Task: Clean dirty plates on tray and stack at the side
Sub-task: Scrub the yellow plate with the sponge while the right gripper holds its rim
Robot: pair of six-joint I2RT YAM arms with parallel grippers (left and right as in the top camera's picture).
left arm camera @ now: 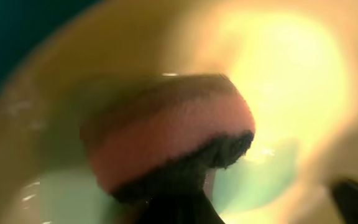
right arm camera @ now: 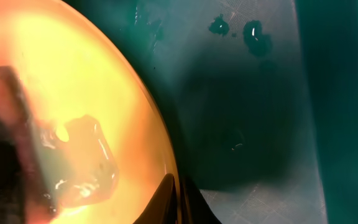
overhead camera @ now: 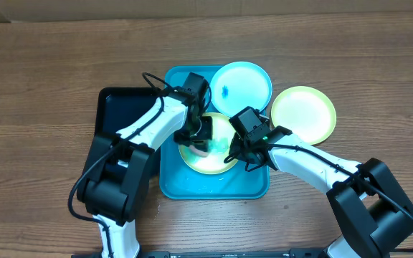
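A yellow-green plate [overhead camera: 210,159] lies in the turquoise tray [overhead camera: 214,188]. My left gripper [overhead camera: 201,133] is shut on a pink sponge [left arm camera: 166,134] with a dark scrub side, pressed down onto this plate [left arm camera: 291,74]. My right gripper [overhead camera: 236,153] is shut on the plate's right rim; in the right wrist view its jaws [right arm camera: 180,194] pinch the rim of the plate [right arm camera: 73,68] above the tray floor [right arm camera: 247,112]. A light blue plate [overhead camera: 241,87] with a blue smudge rests over the tray's far right corner. Another yellow-green plate [overhead camera: 303,115] lies on the table to the right.
A smaller black tray [overhead camera: 120,115] sits against the left side of the turquoise tray, under my left arm. Wet patches show on the plate [right arm camera: 82,162] and small droplets on the tray floor [right arm camera: 253,34]. Bare wooden table surrounds everything.
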